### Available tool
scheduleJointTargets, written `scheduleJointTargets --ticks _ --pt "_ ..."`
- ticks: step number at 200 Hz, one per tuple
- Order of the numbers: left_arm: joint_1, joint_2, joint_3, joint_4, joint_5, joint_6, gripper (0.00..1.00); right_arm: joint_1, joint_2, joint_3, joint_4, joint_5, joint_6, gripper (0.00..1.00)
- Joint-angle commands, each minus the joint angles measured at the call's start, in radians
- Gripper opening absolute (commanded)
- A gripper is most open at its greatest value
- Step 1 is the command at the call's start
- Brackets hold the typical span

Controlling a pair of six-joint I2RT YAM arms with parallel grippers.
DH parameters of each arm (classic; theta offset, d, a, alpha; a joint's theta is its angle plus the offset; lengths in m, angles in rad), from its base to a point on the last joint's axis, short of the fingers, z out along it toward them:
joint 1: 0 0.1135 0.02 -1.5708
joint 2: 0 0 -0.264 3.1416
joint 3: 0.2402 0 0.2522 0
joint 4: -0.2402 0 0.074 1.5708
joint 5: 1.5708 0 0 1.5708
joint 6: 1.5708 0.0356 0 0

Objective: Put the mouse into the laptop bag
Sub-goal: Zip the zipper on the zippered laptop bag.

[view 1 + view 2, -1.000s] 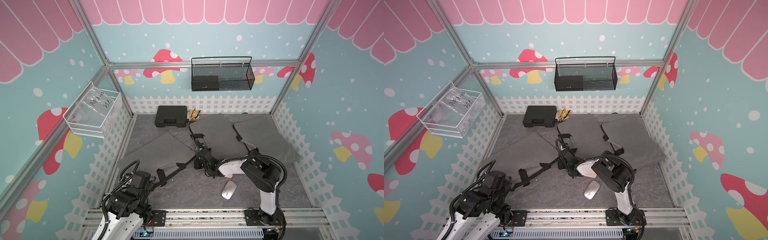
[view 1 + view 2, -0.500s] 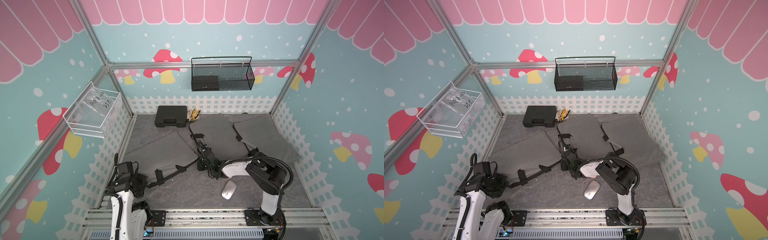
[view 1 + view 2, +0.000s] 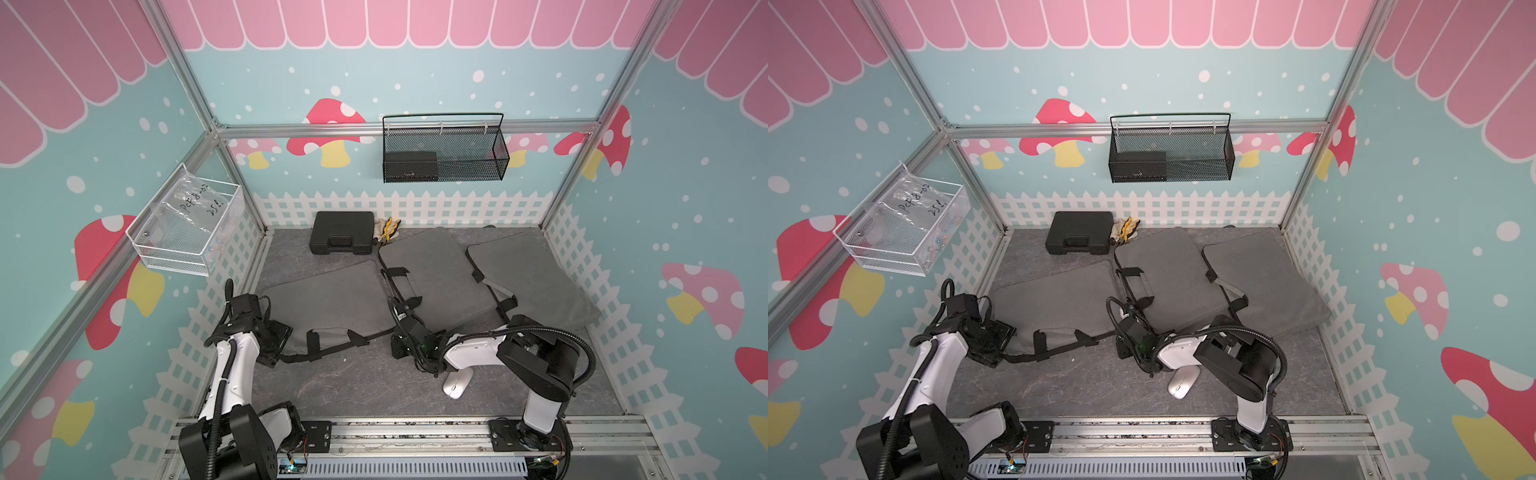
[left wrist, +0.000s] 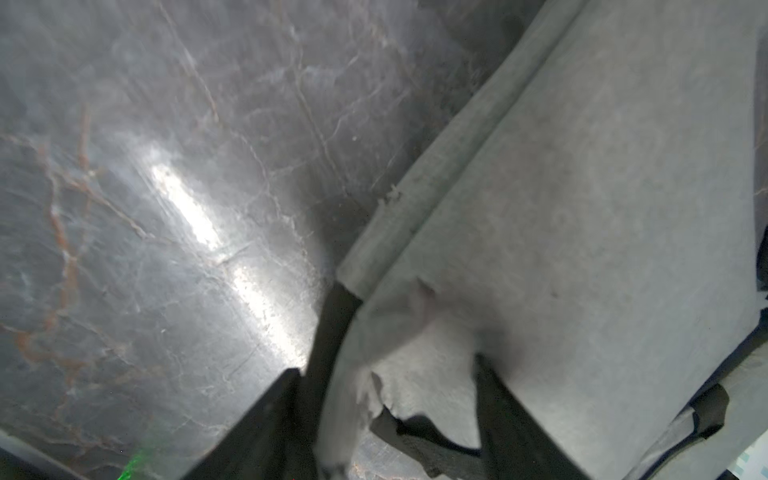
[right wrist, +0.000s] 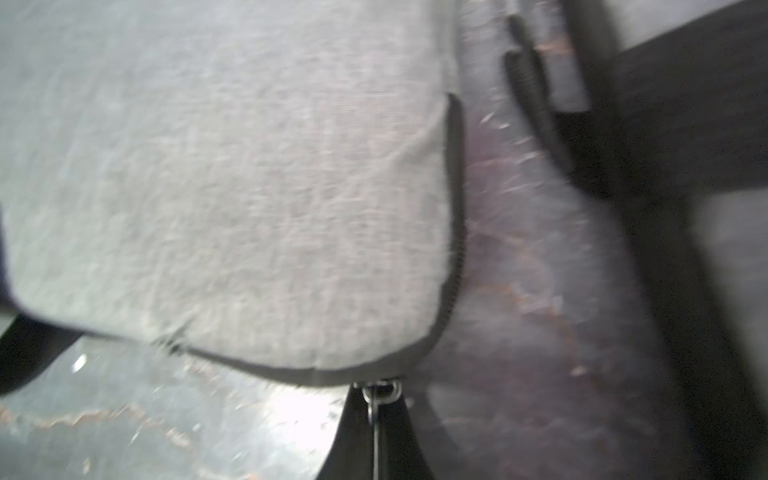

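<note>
Grey laptop bag [image 3: 328,299], white mouse [image 3: 457,384] nearby
Right gripper [image 5: 376,401] pinches its zipper pull [image 5: 380,390]; left gripper [image 4: 386,368] spread at a corner

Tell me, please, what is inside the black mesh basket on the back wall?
In both top views, the black mesh basket holds a dark boxy item at its left end; the rest looks empty. What the item is, and anything behind it, cannot be seen.
</note>
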Motion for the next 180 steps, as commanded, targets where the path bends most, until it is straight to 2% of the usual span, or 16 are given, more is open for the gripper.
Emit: scheduleJointTargets --ticks 1,29,66,87,131,180 --pt "-0.038 0.015 0.079 -0.041 -0.075 0.047 1.00 0.055 -0.026 -0.001 -0.009 0.017 0.037 0.00" --pt "-0.175 -0.051 0.080 -0.082 -0.165 -0.010 1.00 0.114 -0.016 0.002 0.009 0.021 0.060 0.00" --pt "-0.479 -0.185 0.035 -0.103 -0.282 -0.156 1.00 0.196 0.011 0.022 0.020 0.034 0.088 0.00" --pt "-0.594 -0.234 -0.013 -0.102 -0.282 -0.230 1.00 0.237 0.032 0.055 0.028 0.038 0.091 0.00" --pt "-0.755 -0.283 -0.117 -0.034 -0.210 -0.332 1.00 0.325 0.079 0.129 0.042 0.059 0.085 0.00" --pt "-0.842 -0.402 -0.247 0.046 -0.121 -0.448 1.00 0.365 0.138 0.144 0.119 0.044 0.042 0.00"
